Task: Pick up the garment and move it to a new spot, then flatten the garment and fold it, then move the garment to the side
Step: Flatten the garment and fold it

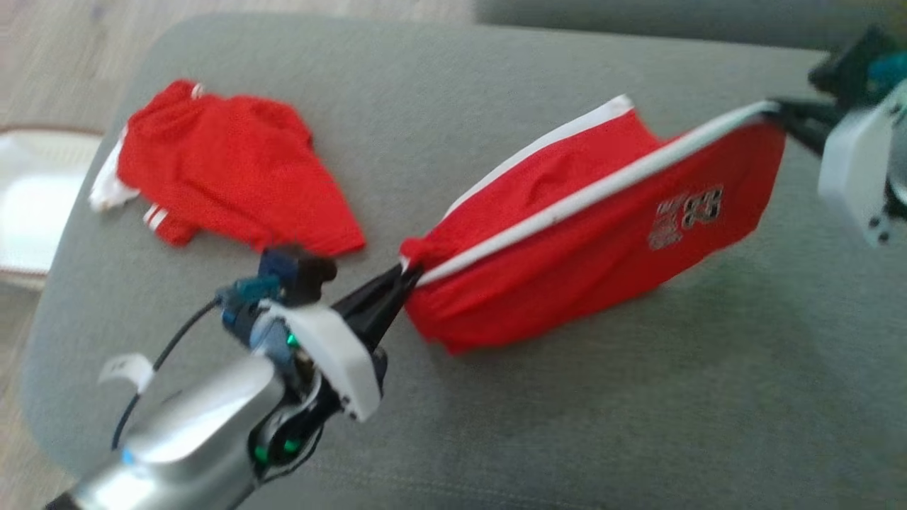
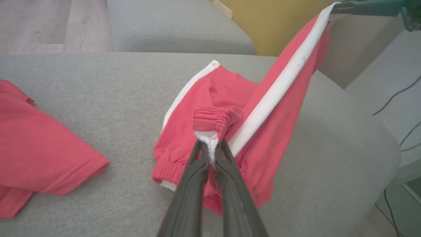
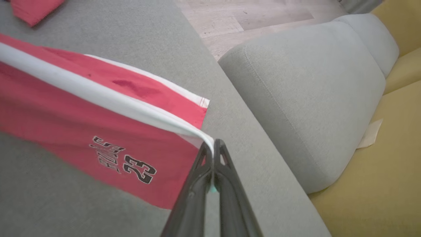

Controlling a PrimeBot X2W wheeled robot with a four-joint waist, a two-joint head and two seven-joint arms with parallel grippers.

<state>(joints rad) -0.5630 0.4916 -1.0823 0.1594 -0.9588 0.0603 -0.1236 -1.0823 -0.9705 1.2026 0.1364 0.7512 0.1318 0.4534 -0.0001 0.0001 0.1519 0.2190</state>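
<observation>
Garment (image 1: 588,241) hanging stretched toward the cushion's (image 1: 496,425) right edge.
Left gripper (image 1: 405,278) is pinching the waistband, right gripper (image 1: 778,112) the hem (flattening, folding not yet done).

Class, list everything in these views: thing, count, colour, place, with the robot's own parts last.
shorts: one, red with white stripes, stretched between the grippers over the seat cushion
shirt: one, red, lying on the seat cushion's left part
seat cushion: one, grey, under both garments
second cushion: one, grey, beside the seat cushion
floor: one, pale wood, beyond the cushions
left gripper: one, dark, shut on the shorts' gathered edge
right gripper: one, dark, shut on the shorts' other end
</observation>
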